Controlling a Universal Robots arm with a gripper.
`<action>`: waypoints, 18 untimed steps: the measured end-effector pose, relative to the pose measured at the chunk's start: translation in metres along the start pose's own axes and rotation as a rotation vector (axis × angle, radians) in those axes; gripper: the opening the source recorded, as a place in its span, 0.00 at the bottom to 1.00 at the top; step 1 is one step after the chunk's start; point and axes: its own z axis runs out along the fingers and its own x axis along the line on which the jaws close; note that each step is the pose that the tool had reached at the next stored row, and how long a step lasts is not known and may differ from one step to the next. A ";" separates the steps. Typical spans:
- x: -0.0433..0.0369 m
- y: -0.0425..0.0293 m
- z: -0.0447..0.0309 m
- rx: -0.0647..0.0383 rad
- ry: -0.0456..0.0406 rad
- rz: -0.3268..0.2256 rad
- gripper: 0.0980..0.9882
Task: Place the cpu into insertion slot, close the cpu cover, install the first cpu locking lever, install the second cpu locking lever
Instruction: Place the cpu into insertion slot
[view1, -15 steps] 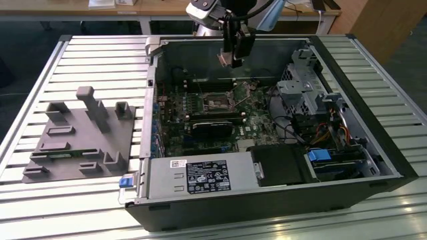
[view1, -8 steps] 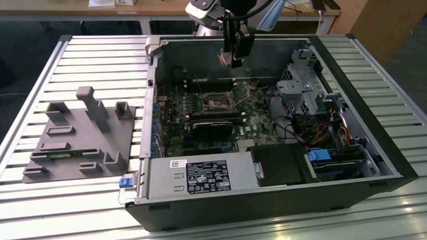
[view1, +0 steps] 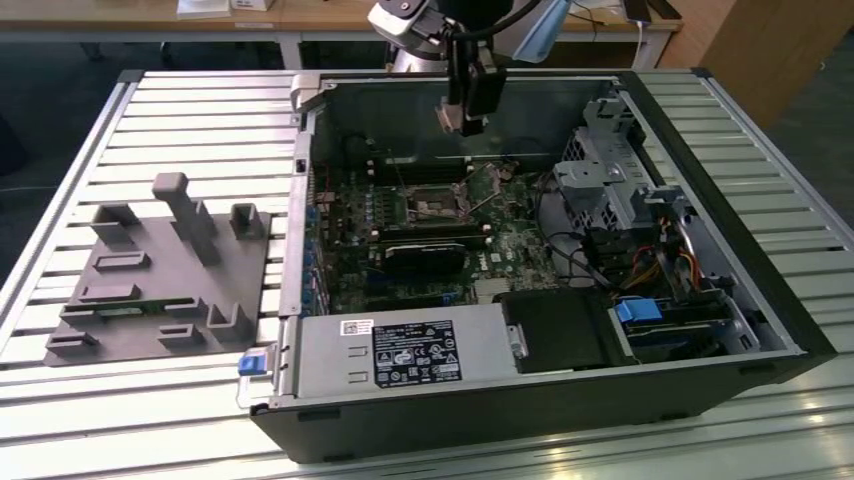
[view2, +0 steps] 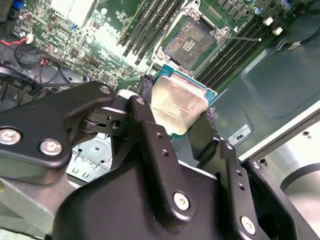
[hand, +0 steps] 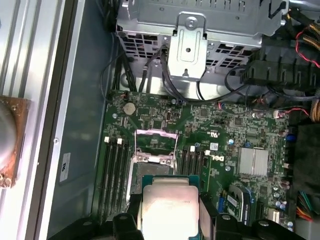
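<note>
My gripper (view1: 462, 118) hangs over the open computer case, shut on the cpu (view2: 178, 102), a flat square chip with a silvery-grey top. Black fingers (view2: 146, 107) press on two opposite edges of the chip. Both wrist views show the cpu (hand: 169, 207) held above the green board, close to the insertion slot (view2: 193, 44) but apart from it. That slot (view1: 434, 205) has a dark centre and a metal rim. The cpu cover (hand: 156, 144) stands swung open at the slot's right side in the exterior view.
Long black memory slots (hand: 114, 170) flank the socket. A metal drive cage (view1: 607, 180) and cables fill the case on the exterior view's right. The power supply (view1: 400, 355) lies along the near wall. A grey fixture (view1: 160, 270) sits on the slatted table (view1: 187, 100).
</note>
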 end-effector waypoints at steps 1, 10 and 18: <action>0.0024 0.0001 0.0011 0.000 -0.0009 0.008 0.49; 0.0071 0.0000 0.0071 -0.001 -0.0035 0.030 0.49; 0.0075 -0.0015 0.0125 0.000 -0.0040 0.030 0.49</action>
